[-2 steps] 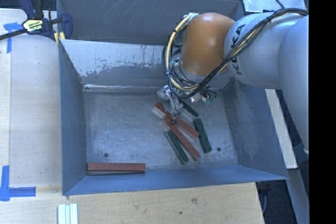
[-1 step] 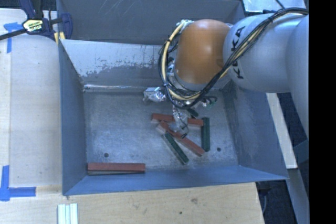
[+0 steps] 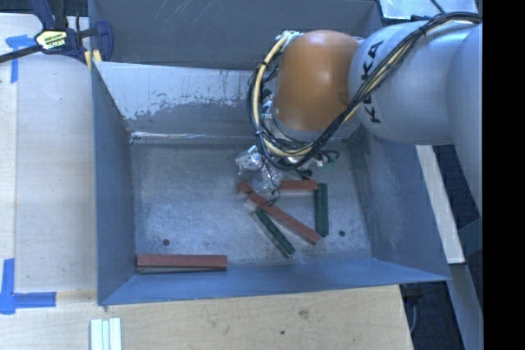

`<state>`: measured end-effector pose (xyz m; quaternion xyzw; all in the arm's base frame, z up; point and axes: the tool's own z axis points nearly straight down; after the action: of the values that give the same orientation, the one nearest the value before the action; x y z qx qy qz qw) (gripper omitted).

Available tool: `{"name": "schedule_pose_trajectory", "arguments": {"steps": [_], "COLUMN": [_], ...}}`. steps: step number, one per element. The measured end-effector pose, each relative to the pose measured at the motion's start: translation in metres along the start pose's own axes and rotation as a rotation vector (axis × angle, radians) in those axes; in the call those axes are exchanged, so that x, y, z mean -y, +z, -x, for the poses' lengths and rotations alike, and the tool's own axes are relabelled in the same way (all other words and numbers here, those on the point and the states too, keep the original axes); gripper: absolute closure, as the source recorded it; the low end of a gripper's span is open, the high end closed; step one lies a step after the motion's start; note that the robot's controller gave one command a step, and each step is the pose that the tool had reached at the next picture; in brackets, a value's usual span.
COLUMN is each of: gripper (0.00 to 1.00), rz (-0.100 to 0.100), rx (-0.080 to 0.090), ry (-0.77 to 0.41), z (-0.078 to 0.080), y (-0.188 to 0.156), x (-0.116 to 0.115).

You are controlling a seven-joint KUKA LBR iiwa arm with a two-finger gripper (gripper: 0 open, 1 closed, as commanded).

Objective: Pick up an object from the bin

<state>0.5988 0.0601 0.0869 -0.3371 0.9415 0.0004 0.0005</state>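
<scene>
Grey metal bin [image 3: 115,176]: I look down into it; the floor is mostly bare, with a small heap of bars right of the middle and one piece by the front wall.
Claw [image 3: 262,176]: low in the bin, over the left end of that heap.
Claw state: from my screen I cannot tell whether it is released or clenched, or whether it grasps anything; the wrist above hides too much of it.
Short red-brown bar [image 3: 291,186]: lies crosswise directly at the claw, its left end under it. This is the piece nearest the claw. I cannot say for sure that they touch.
Long red-brown bar [image 3: 289,224]: slants from below the claw toward the front right, just beside the short one.
Slanted dark green bar [image 3: 275,232]: runs alongside the long red-brown bar on its front side, touching or nearly so.
Right dark green bar [image 3: 321,209]: points front to back at the heap's right edge, near the ends of both red-brown bars.
Lone red-brown bar [image 3: 180,262]: flat along the front wall at the left, well apart from the heap and the claw.
Orange cover [image 3: 312,82]: rounded, on the wrist above the claw.
Cables [image 3: 264,94]: looped round the cover's left side.
Arm [image 3: 418,86]: silver, coming in from the right over the bin's rim.
</scene>
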Motion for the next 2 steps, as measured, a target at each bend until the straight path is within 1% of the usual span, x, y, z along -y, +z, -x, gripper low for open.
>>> {"name": "schedule_pose_trajectory", "arguments": {"steps": [1, 2], "gripper": [0.00, 1.00], "rz": [0.000, 0.000], "rx": [0.000, 0.000], "ry": [0.001, 0.001], "z": [-0.0001, -0.0002], "y": [0.0000, 0.0000], "x": [0.0001, 0.0002]}}
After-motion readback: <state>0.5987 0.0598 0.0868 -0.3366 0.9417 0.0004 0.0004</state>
